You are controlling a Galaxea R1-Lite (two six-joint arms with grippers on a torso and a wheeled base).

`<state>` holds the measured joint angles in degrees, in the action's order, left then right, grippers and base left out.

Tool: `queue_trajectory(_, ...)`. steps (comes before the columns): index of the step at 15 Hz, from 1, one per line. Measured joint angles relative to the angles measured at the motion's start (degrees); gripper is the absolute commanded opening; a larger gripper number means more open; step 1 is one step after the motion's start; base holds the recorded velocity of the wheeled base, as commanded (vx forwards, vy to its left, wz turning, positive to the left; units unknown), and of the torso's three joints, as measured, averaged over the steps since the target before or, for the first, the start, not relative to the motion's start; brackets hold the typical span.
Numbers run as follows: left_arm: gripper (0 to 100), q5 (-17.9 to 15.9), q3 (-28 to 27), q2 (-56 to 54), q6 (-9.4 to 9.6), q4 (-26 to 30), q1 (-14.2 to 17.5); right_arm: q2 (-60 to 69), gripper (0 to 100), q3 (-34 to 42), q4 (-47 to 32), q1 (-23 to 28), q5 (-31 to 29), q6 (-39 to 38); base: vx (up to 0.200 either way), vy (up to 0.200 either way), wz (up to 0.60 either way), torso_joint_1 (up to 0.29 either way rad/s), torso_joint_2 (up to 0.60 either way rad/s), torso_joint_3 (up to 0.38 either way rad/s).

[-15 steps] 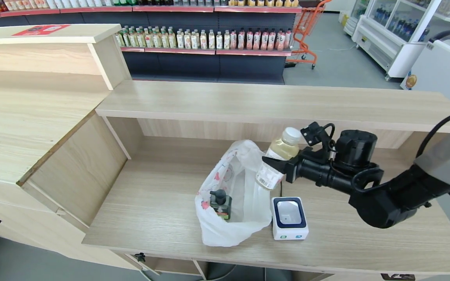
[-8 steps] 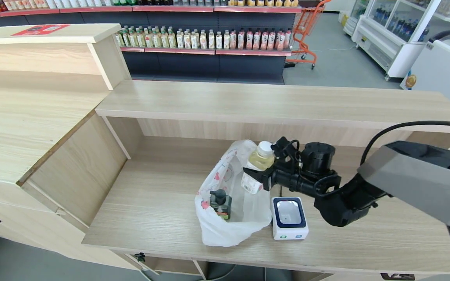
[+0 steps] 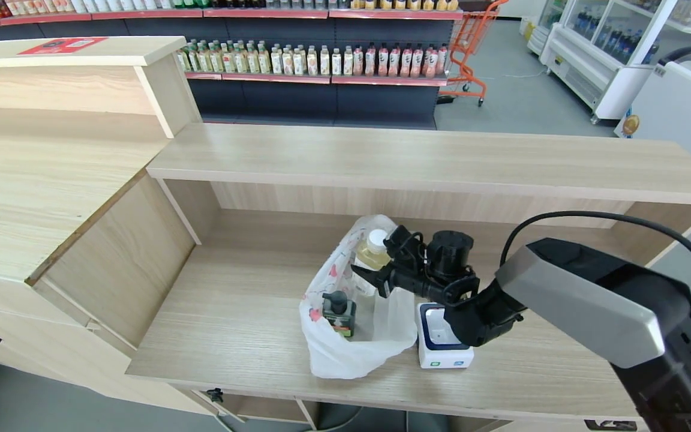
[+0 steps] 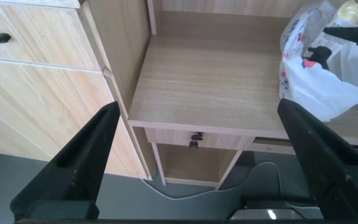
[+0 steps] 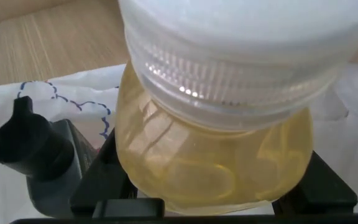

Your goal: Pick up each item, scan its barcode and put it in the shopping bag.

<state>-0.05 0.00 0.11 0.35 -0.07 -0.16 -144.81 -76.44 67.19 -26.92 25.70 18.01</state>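
Head view showed us the pump bottle (image 3: 338, 312) already in the shopping bag (image 3: 345, 354) at frame centre and the right end effector (image 3: 369, 273) clamped on the juice bottle (image 3: 372, 258) at the bag's mouth, so we judged only its release left; the left end effector (image 4: 197, 109) gaped wide, empty.

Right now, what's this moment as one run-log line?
right gripper: shut on bottle | bottle: at shopping bag opening | pump bottle: inside bag | scanner: beside bag
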Motion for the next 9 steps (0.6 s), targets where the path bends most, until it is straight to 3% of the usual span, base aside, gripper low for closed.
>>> queue_trajectory(7, 100, 0.0, 0.0, 0.0, 0.0, 0.0, 0.0, -5.2, 0, -1.7, 3.4, -0.2, -0.1, 3.1, 0.0, 0.0, 0.0, 0.0, 0.0, 0.0)
queue_trajectory(8, 100, 0.0, 0.0, 0.0, -0.02, 0.0, 0.0, -5.8, 100, -1.6, 4.0, 0.1, -0.1, 3.2, 0.0, 0.0, 0.0, 0.0, 0.0, 0.0)
queue_trajectory(9, 100, 0.0, 0.0, 0.0, -0.02, 0.0, 0.0, -6.0, 100, -1.5, 4.6, 0.2, -0.1, 3.2, 0.0, 0.0, 0.0, 0.0, 0.0, 0.0)
